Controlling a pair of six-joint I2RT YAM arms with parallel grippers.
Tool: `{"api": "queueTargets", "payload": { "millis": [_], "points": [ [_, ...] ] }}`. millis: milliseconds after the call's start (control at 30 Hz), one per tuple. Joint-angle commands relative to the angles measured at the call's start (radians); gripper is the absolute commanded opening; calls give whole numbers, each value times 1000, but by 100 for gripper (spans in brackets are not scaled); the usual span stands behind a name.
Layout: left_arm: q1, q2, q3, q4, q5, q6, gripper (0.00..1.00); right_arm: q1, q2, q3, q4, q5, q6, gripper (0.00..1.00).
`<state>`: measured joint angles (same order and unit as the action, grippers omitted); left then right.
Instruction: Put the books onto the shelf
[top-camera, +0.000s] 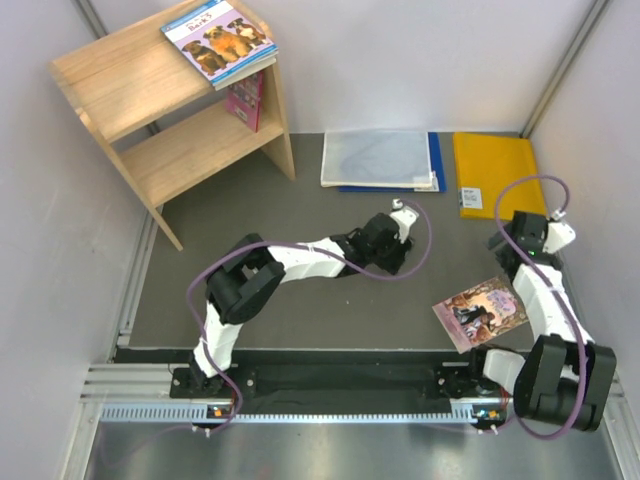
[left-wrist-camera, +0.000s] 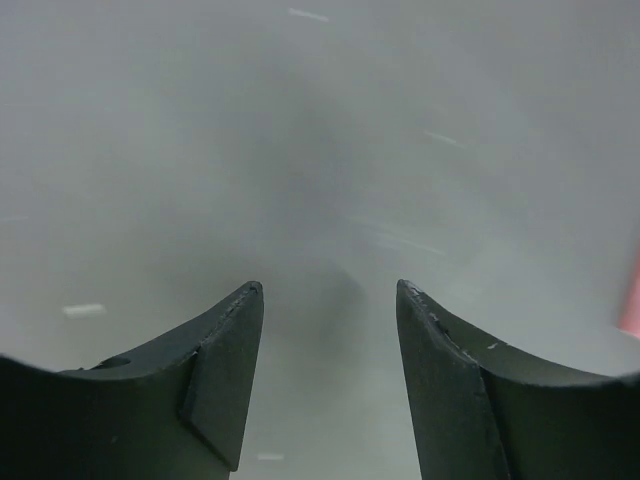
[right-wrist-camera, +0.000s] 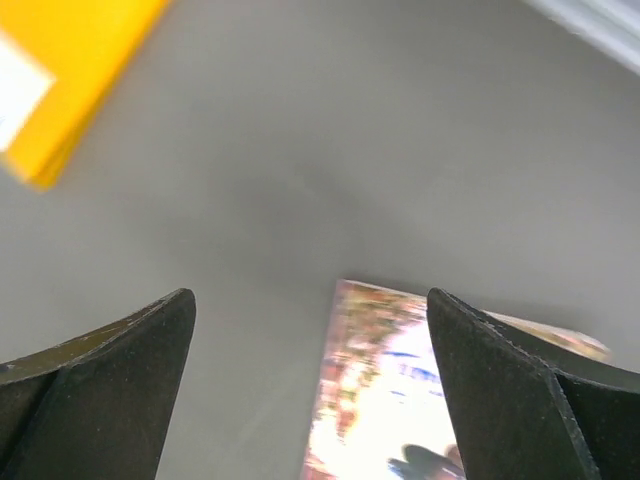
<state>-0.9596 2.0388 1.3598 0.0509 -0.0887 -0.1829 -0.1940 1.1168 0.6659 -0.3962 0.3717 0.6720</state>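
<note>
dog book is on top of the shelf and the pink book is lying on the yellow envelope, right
Not quite. The pink book lies on the bare table, well apart from the yellow envelope, as the top external view shows. The dog book is on top of the shelf.

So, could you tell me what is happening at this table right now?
The robot is shelving books. The light blue paperback with dogs lies on top of the pale wooden shelf. One pink-purple paperback lies on the grey table by the right gripper, which is open and empty. The left gripper is open too, holding nothing.
</note>
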Motion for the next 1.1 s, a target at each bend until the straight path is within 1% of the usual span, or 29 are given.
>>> {"api": "queueTargets", "payload": {
  "millis": [0, 67, 167, 233, 333, 400, 533, 567, 633, 667, 767, 800, 833, 967, 1067],
  "points": [
    [-37, -18, 9, 111, 231, -58, 59, -116, -83, 9, -165, 29, 23, 97],
    [-51, -37, -16, 165, 282, -84, 59, -184, -113, 15, -216, 9, 18, 96],
    [-65, -54, -28, 204, 363, -107, 58, -238, -133, 14, -262, -23, 12, 95],
    [-77, -57, -21, 213, 388, -106, 57, -254, -127, 6, -302, -34, 20, 95],
    [-103, -43, -1, 211, 429, -96, 57, -288, -124, -29, -319, -82, 38, 94],
    [-122, -17, 21, 208, 470, -96, 54, -298, -120, -26, -332, -122, 64, 94],
    [-152, 17, 48, 191, 497, -105, 51, -337, -106, -60, -340, -195, 78, 93],
    [-163, 26, 62, 187, 506, -105, 47, -361, -98, -71, -340, -215, 78, 93],
    [-172, 43, 79, 178, 523, -99, 42, -386, -98, -110, -334, -235, 81, 93],
    [-183, 52, 105, 159, 527, -98, 32, -410, -100, -126, -331, -260, 87, 92],
    [-205, 99, 174, 124, 544, -87, 16, -441, -97, -161, -323, -286, 107, 92],
    [-209, 115, 194, 89, 550, -86, 4, -443, -98, -163, -325, -286, 115, 92],
    [-212, 150, 215, 72, 556, -79, 0, -444, -101, -164, -326, -284, 118, 92],
    [-228, 224, 317, -9, 563, -72, 0, -453, -104, -150, -343, -254, 127, 91],
    [-228, 268, 372, -72, 563, -69, 0, -455, -86, -172, -305, -269, 130, 91]
  ]
}}
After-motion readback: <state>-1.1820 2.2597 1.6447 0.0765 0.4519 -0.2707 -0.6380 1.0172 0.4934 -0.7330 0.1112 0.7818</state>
